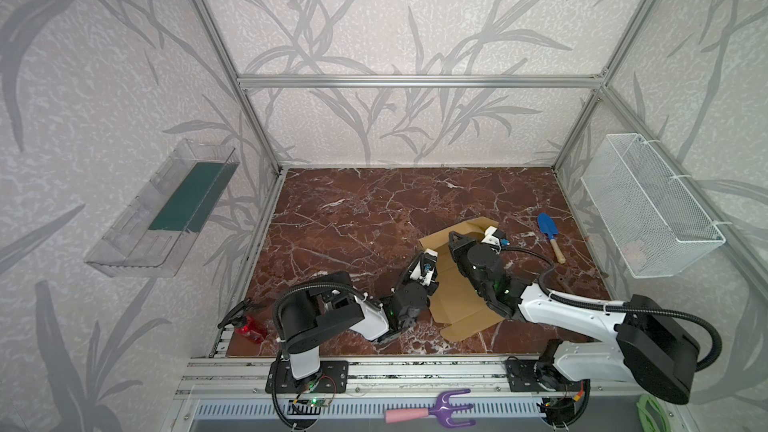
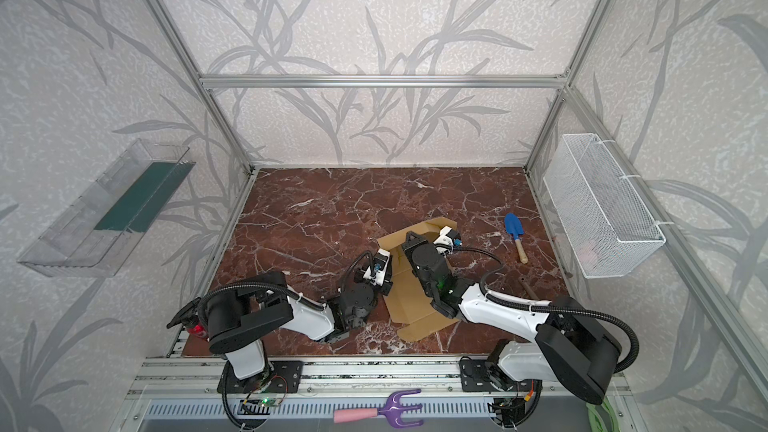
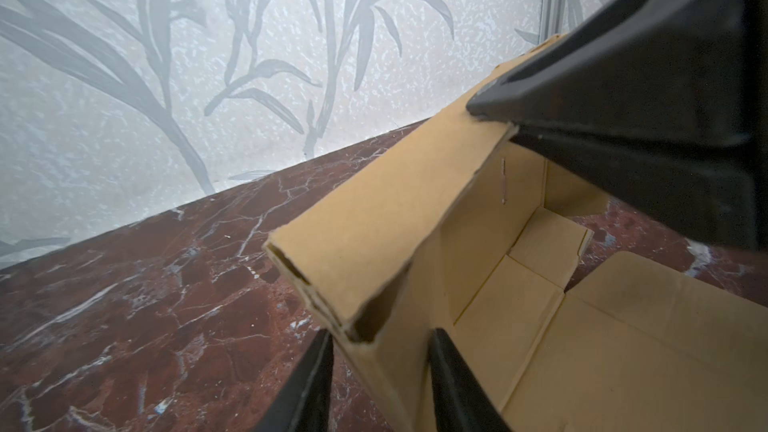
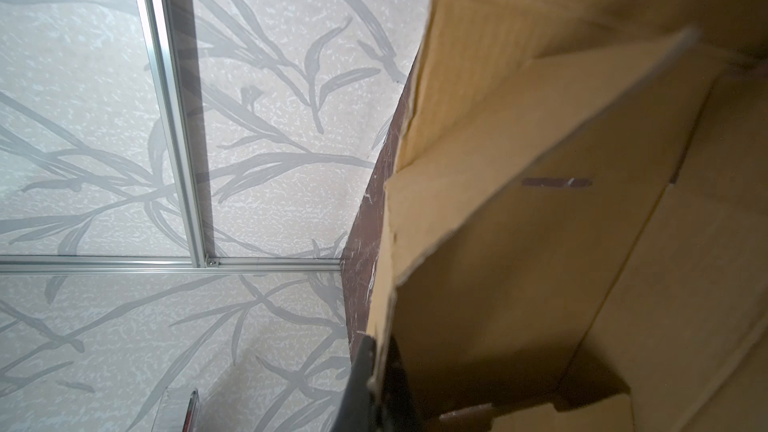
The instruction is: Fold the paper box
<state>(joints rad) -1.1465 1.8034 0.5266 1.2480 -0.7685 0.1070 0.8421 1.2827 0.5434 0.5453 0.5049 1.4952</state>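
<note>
The paper box point(image 1: 457, 303) point(image 2: 411, 299) is tan cardboard lying partly folded on the marble table, right of the middle. One doubled side wall point(image 3: 386, 218) stands up along its left edge. My left gripper point(image 3: 380, 334) point(image 1: 429, 255) straddles the near end of that wall, one finger point(image 3: 320, 355) outside and the other inside, tips against the cardboard. My right gripper point(image 4: 378, 347) point(image 1: 454, 238) reaches across the box and is shut on the thin top edge at the wall's far end point(image 3: 478, 112). The arms hide much of the box's middle in both top views.
A blue trowel point(image 1: 549, 234) lies right of the box. A white wire basket point(image 1: 652, 209) hangs on the right wall and a clear tray point(image 1: 166, 209) on the left. A red spray bottle point(image 1: 249, 326) sits at the front left corner, a purple rake point(image 1: 436, 409) on the front rail.
</note>
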